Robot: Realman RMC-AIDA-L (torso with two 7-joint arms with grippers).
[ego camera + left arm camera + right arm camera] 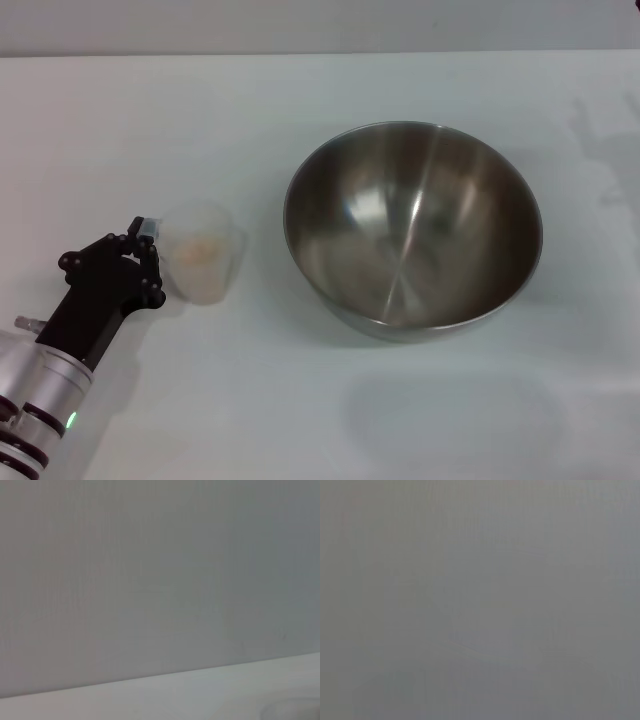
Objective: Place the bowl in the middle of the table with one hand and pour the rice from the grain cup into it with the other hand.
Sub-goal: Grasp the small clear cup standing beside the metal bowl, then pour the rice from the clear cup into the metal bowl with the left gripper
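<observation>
One arm shows, the left gripper (148, 258) at lower left, fingers closed on the cup's (204, 252) handle, rice (203, 250) inside, bowl (413, 228) standing apart toward centre-right on the worktop (300, 400); right gripper unseen.

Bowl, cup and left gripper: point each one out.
bowl (412, 225): head view, on the inner wall.
cup (205, 255): head view, on the clear side wall, rice showing through.
left gripper (148, 248): head view, at its tip by the cup.
</observation>
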